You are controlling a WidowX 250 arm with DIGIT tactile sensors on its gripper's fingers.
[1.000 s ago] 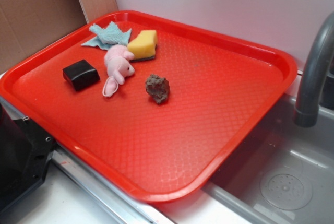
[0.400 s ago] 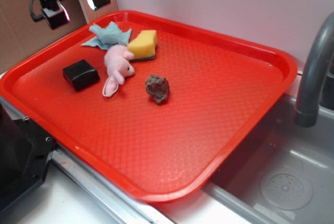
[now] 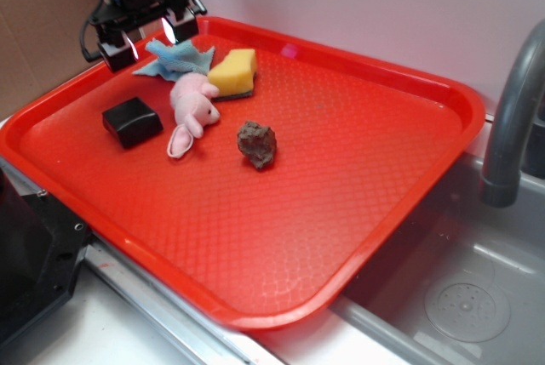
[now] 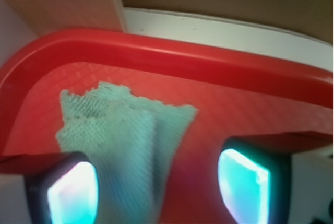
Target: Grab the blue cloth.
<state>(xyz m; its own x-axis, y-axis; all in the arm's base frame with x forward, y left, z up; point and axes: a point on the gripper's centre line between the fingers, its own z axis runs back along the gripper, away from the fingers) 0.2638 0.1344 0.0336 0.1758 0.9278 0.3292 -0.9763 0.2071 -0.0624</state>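
Red plastic fills my screen: the tray (image 3: 358,169) sits beside a sink (image 3: 460,297). On its far left corner I see the blue cloth (image 3: 183,57), a rumpled teal terry rag with jagged points. My gripper (image 3: 145,35) hangs over it, jaws spread wide, holding nothing; I can't tell if it touches. The yellow sponge (image 3: 233,71) and pink plush toy (image 3: 194,108) crowd the cloth; a black block (image 3: 132,121) and brown rock (image 3: 256,144) lie nearby.
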